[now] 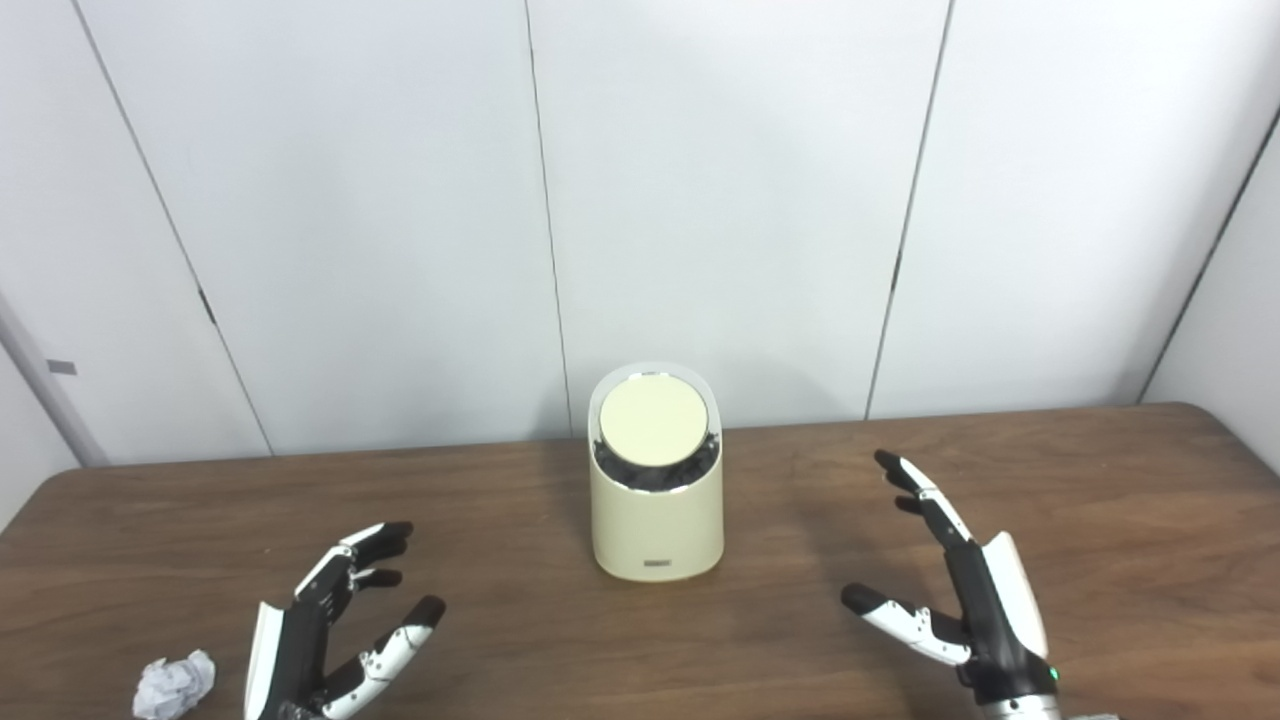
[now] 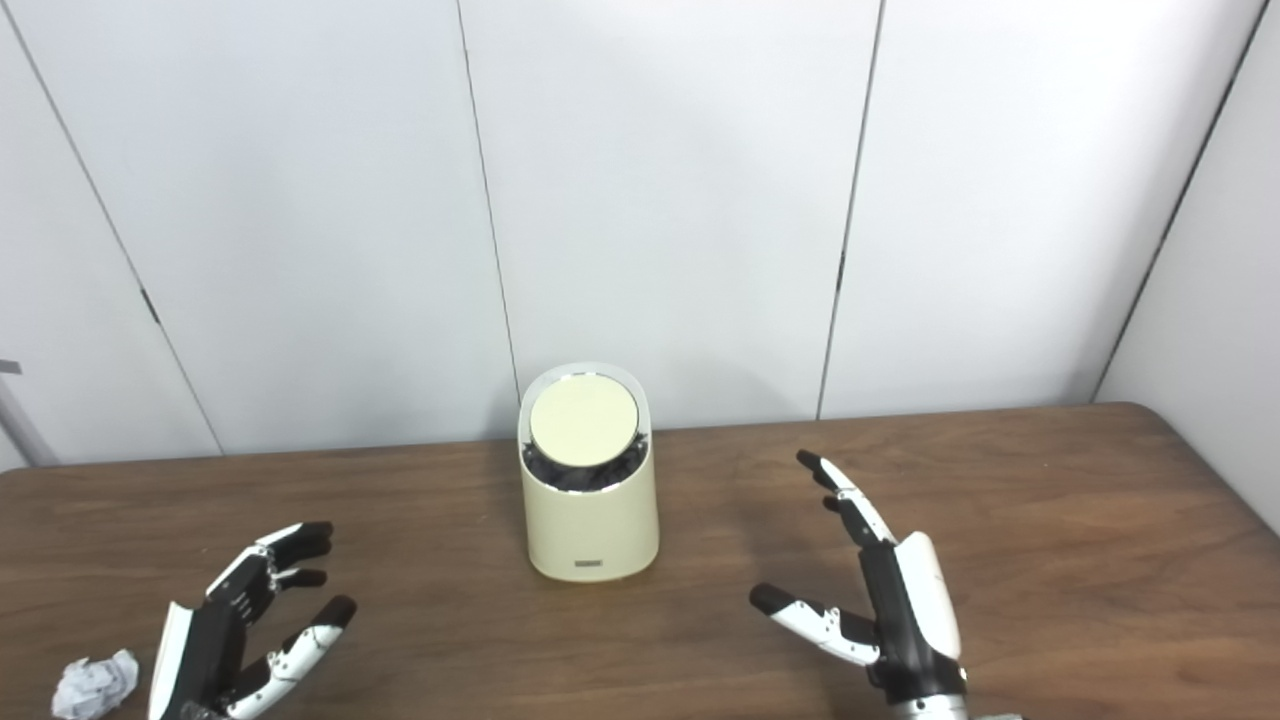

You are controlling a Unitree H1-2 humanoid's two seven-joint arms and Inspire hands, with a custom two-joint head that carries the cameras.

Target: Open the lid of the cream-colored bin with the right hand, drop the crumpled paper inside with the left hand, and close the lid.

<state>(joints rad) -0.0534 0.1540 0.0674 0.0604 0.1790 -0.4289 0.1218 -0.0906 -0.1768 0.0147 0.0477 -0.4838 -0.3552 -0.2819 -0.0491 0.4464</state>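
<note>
The cream-colored bin [image 1: 657, 520] stands upright in the middle of the table, near the wall. Its round lid [image 1: 653, 421] is tilted up, with a dark liner showing in a gap below its front edge. A crumpled white paper [image 1: 175, 685] lies at the table's front left. My left hand [image 1: 335, 630] hovers open just right of the paper, not touching it. On the other side, my right hand [image 1: 960, 590] is open, its fingers pointing up and away, well right of the bin and apart from it.
The brown wooden table [image 1: 1120, 500] reaches the white panelled wall [image 1: 700, 200] behind the bin. Its right corner [image 1: 1215, 415] curves off at the far right.
</note>
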